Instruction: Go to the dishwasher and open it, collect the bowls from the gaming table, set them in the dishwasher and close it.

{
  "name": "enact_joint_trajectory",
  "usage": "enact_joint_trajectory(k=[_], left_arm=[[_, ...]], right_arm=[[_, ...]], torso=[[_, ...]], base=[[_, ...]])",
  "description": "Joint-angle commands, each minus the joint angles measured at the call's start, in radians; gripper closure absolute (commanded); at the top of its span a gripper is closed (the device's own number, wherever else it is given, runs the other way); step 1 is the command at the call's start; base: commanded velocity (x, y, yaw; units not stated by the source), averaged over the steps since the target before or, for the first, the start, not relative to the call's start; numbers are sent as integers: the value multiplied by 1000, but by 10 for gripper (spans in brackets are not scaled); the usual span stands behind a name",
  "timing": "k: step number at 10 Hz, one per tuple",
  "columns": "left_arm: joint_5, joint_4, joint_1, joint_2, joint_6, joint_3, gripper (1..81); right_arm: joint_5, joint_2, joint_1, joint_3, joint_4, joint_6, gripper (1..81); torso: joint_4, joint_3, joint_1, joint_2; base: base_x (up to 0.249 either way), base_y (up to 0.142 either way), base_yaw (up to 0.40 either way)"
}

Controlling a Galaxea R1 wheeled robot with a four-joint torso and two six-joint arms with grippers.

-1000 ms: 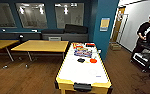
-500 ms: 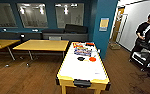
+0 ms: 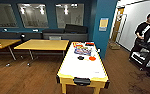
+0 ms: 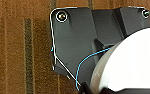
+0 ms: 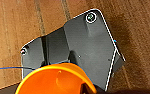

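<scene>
**Two light bowls held in my pincers**

The long white-topped gaming table with the yellowish edge (image 3: 82, 68) stands straight ahead at 12 o'clock, its short end toward the robot. The bowls are in my pincers. The small round black game piece sits at 9 o'clock of the small round bright orange game piece, near it but apart. The colourful board-game boxes (image 3: 82, 50) lie just beyond both, at 12 o'clock of them. The dishwasher is not where the head view looks.

Both bowls look shallow and small. I judge them light and stiff, probably with smooth walls that could slip between flat pads. A hold across the rim, one finger inside and one outside, seems the surest. The orange bowl is in my right pincer. The white one is in my left pincer.

The wrist views look down on brown wooden floor (image 4: 16, 50). From them I cannot tell whether the left pincer or the right pincer is wide or narrow.

Yellow-topped tables (image 3: 43, 45) stand at 10 o'clock. A person in a black shirt (image 3: 144, 32) stands with a control rig at 2 o'clock.
</scene>
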State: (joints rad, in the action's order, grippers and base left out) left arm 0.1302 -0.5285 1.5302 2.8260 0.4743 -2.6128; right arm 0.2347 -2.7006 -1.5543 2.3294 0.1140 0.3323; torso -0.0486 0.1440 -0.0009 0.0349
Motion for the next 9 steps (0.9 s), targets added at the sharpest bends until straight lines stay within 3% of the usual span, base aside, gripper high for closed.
enact_joint_trajectory(k=[1,9], left_arm=[[-34,-15,-40,-17,-2,-3,811],[-32,-11,-28,-15,1,-4,811]], right_arm=[[-40,22,42,-3,18,-6,811],[-40,5,39,-1,24,-4,811]], torso=[[0,0,1,0],[0,0,1,0]], base=[[0,0,0],[0,0,0]])
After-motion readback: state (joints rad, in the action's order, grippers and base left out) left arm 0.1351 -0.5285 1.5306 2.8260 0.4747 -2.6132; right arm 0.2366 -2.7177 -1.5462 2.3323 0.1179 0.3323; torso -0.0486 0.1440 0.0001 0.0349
